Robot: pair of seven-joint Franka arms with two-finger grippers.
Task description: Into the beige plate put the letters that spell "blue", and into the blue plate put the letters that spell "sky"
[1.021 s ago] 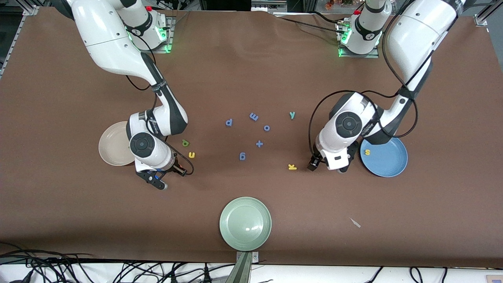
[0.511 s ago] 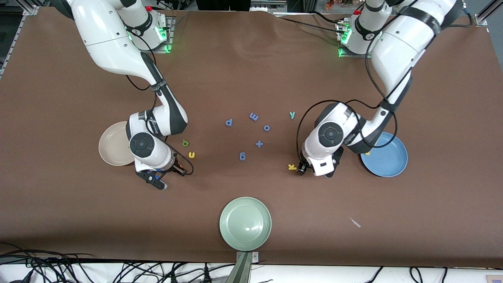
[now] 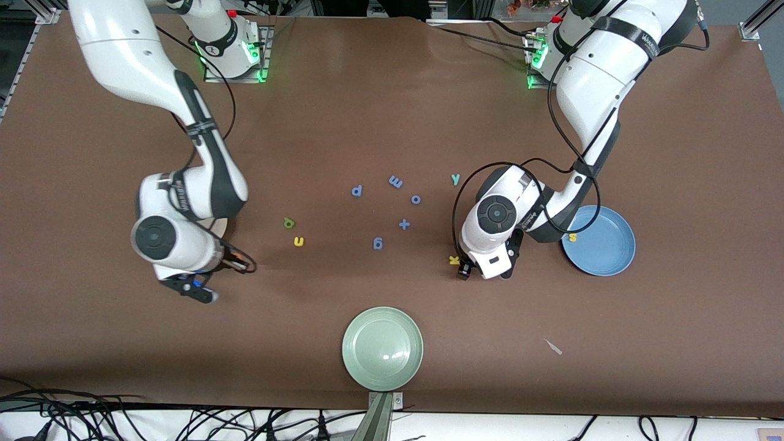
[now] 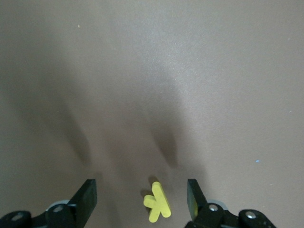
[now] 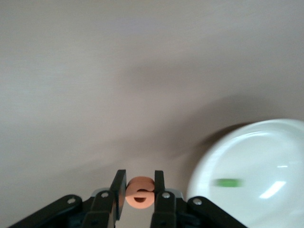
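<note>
My right gripper (image 5: 139,188) (image 3: 199,290) is shut on the orange e (image 5: 139,192) and hangs just beside the beige plate (image 5: 266,156). The thin green l (image 5: 228,182) lies in that plate. The right arm hides nearly all of the plate in the front view, leaving a sliver (image 3: 219,225). My left gripper (image 4: 140,197) (image 3: 463,268) is open and low over the yellow k (image 4: 156,204) (image 3: 454,260), one finger on each side and apart from it. The yellow s (image 3: 572,237) lies in the blue plate (image 3: 606,251). Green b (image 3: 288,223), yellow u (image 3: 298,241) and teal y (image 3: 455,179) lie on the table.
Several blue letters and a plus sign (image 3: 403,224) lie scattered mid-table between the arms. A pale green plate (image 3: 382,348) sits near the front camera's edge. A small pale scrap (image 3: 554,346) lies toward the left arm's end.
The right arm has swung toward its own end of the table with the orange e, covering the beige plate. The left gripper has moved from beside the blue plate to over the yellow k.
</note>
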